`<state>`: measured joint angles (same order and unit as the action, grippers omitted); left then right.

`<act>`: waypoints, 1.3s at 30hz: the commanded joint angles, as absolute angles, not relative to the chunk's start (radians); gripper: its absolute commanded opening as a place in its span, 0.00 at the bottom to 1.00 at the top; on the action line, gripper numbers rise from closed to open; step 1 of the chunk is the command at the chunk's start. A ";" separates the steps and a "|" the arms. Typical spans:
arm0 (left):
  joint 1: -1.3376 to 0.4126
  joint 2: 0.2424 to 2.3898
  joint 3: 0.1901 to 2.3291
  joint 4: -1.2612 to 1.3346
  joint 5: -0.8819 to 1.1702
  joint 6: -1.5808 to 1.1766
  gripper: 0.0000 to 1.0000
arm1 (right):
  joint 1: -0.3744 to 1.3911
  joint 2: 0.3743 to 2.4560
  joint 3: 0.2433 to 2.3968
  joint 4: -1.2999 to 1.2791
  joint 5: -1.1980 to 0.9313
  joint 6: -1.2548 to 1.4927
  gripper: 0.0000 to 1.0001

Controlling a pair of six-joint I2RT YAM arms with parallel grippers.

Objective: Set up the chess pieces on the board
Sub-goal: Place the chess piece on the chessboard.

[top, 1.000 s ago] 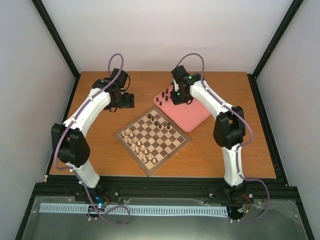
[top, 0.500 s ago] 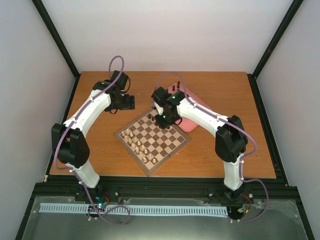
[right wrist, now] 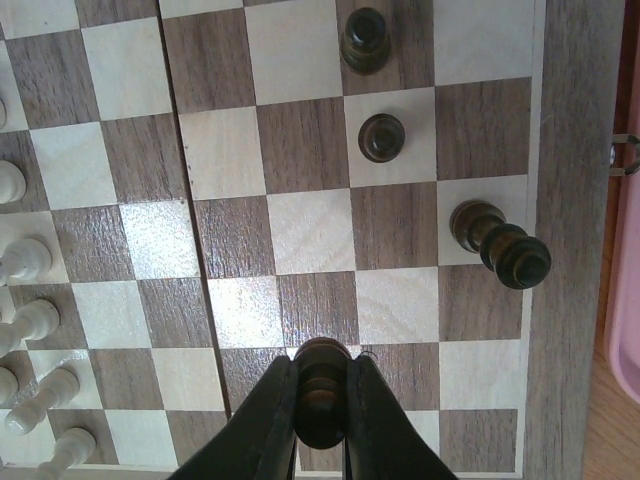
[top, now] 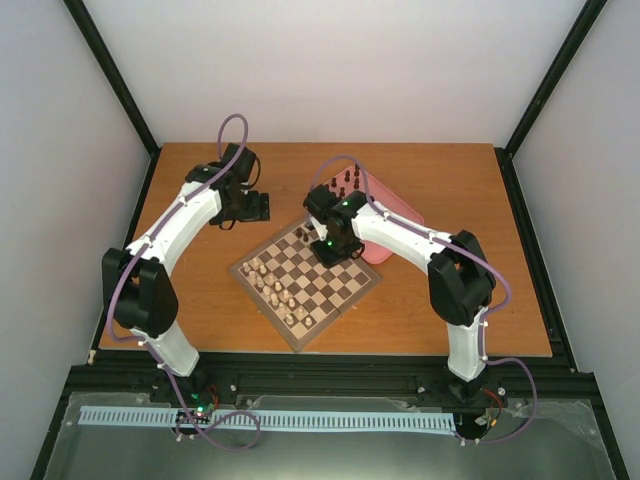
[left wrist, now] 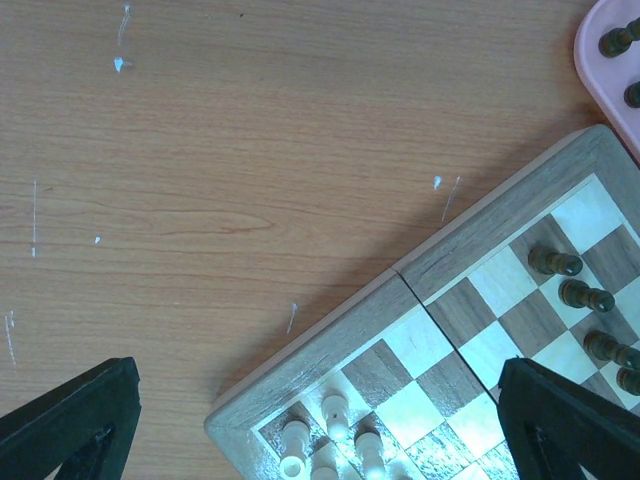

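The board (top: 330,292) lies as a diamond in the middle of the table. My right gripper (top: 335,245) is over its far right side, shut on a dark brown chess piece (right wrist: 322,400) held above the squares near the board's edge (right wrist: 570,200). Three dark pieces (right wrist: 382,137) stand on nearby squares, but my right arm hides them in the top view (top: 312,240). More dark pieces (top: 345,183) stand on the pink tray (top: 397,225). My left gripper (top: 250,205) is open and empty over the table beyond the board's far left side, its fingers (left wrist: 70,430) spread wide.
Cream pieces (top: 275,285) stand in rows on the board's near left side and show in the left wrist view (left wrist: 335,415) and the right wrist view (right wrist: 25,260). The pink tray touches the board's far right edge. Black frame posts line the table's sides.
My right gripper has moved from the pink tray left and nearer, out over the board, with a dark piece in it. The left arm has not moved.
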<state>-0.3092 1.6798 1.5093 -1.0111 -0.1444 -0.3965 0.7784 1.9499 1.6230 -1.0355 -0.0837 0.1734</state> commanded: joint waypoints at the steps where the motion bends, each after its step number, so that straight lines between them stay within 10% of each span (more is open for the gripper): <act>1: -0.301 1.644 1.506 -0.997 -0.133 -0.405 1.00 | 0.792 1.973 1.645 -1.029 -0.062 0.165 0.04; 39: -0.301 1.688 1.565 -1.028 -0.164 -0.398 1.00 | 0.756 2.157 1.786 -1.068 -0.019 0.119 0.04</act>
